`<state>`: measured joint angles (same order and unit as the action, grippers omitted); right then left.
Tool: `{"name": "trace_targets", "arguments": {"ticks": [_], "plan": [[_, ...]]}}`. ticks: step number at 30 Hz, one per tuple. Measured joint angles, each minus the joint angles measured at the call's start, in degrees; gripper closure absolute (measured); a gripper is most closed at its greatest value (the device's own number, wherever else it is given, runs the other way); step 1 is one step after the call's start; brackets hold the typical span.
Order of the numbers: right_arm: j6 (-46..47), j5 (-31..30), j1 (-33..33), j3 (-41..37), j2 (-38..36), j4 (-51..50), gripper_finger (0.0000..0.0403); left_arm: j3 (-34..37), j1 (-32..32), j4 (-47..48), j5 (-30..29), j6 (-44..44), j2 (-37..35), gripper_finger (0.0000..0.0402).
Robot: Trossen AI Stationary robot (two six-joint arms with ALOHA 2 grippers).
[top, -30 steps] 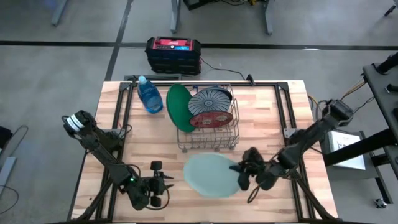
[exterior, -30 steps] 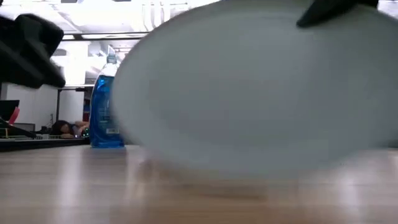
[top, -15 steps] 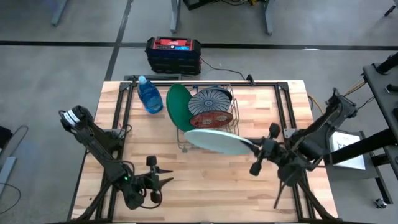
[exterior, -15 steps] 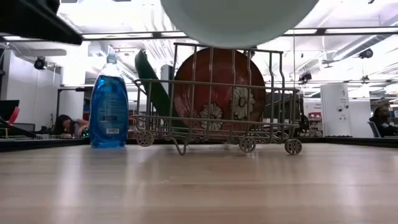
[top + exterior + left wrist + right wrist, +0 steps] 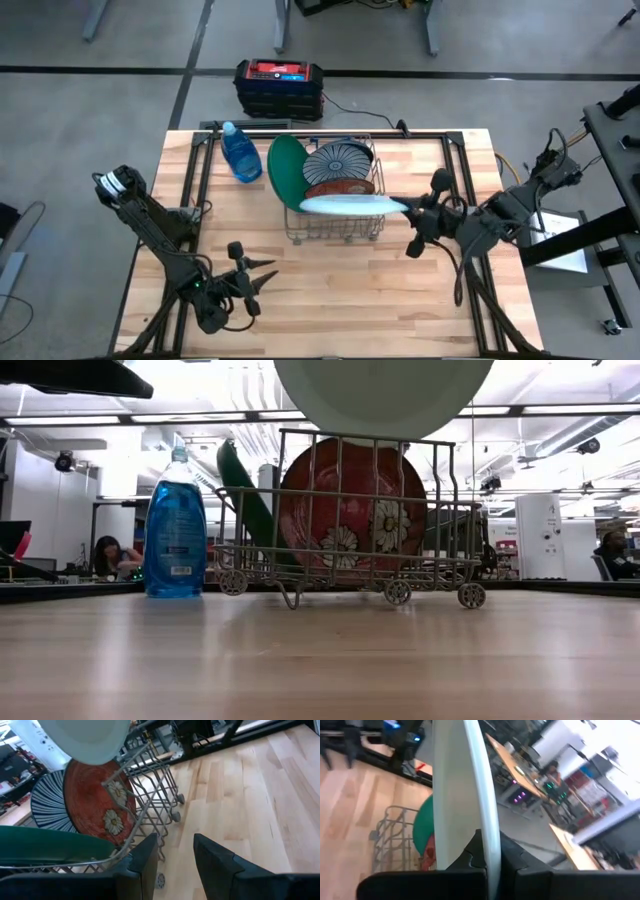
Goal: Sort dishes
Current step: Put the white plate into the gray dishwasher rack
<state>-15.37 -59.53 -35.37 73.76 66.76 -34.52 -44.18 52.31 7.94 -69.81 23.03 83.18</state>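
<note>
A pale grey-green plate (image 5: 350,204) hangs in the air over the near side of the wire rack (image 5: 335,228), held by my right gripper (image 5: 412,212), which is shut on it. In the low view the plate (image 5: 385,395) is above the rack (image 5: 350,575). In the rack, a green plate (image 5: 285,172), a striped plate (image 5: 338,160) and a red flowered plate (image 5: 350,510) stand on edge. My left gripper (image 5: 255,280) is open, well above the table's near left part, touching nothing. My right gripper pinches the pale plate's rim (image 5: 487,827) at the edge toward the table's right, one finger (image 5: 470,857) on each face. The fingers come roughly level from the table's right. The plate is lifted clear and tipped almost on edge above the rack.
A blue bottle (image 5: 240,152) stands at the far left beside the rack. A red and black box (image 5: 279,85) sits on the floor beyond the table's far edge. Bare wood lies near the rack (image 5: 340,290). People sit in the room behind (image 5: 110,555).
My right gripper has lifted the pale plate off the table's near part and carried it up and toward the far edge, over the rack's near side. The plate has tipped from lying flat to almost on edge. My left gripper has shifted slightly toward the far edge.
</note>
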Motion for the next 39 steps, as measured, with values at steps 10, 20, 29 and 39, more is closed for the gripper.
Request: {"name": "trace_targets", "arguments": {"ticks": [10,20,29,39], "plan": [[-4.2,11.7,9.9,-2.1,-1.0,3.7,0.0403,0.0,-0.1,-0.1,-2.3,0.1,0.0,0.0285],[-1.0,18.6,15.2,-6.8,-1.0,7.2,0.0403,0.0,-0.1,-0.1,-2.3,0.5,0.0,0.0285],[0.7,19.3,16.3,-15.4,-1.0,14.1,0.0403,0.0,-0.1,0.0,-2.2,1.3,0.0,0.0285],[8.8,19.4,17.2,-19.5,-1.0,16.1,0.0403,0.0,-0.1,0.1,-2.1,1.7,0.0,0.0285]]}}
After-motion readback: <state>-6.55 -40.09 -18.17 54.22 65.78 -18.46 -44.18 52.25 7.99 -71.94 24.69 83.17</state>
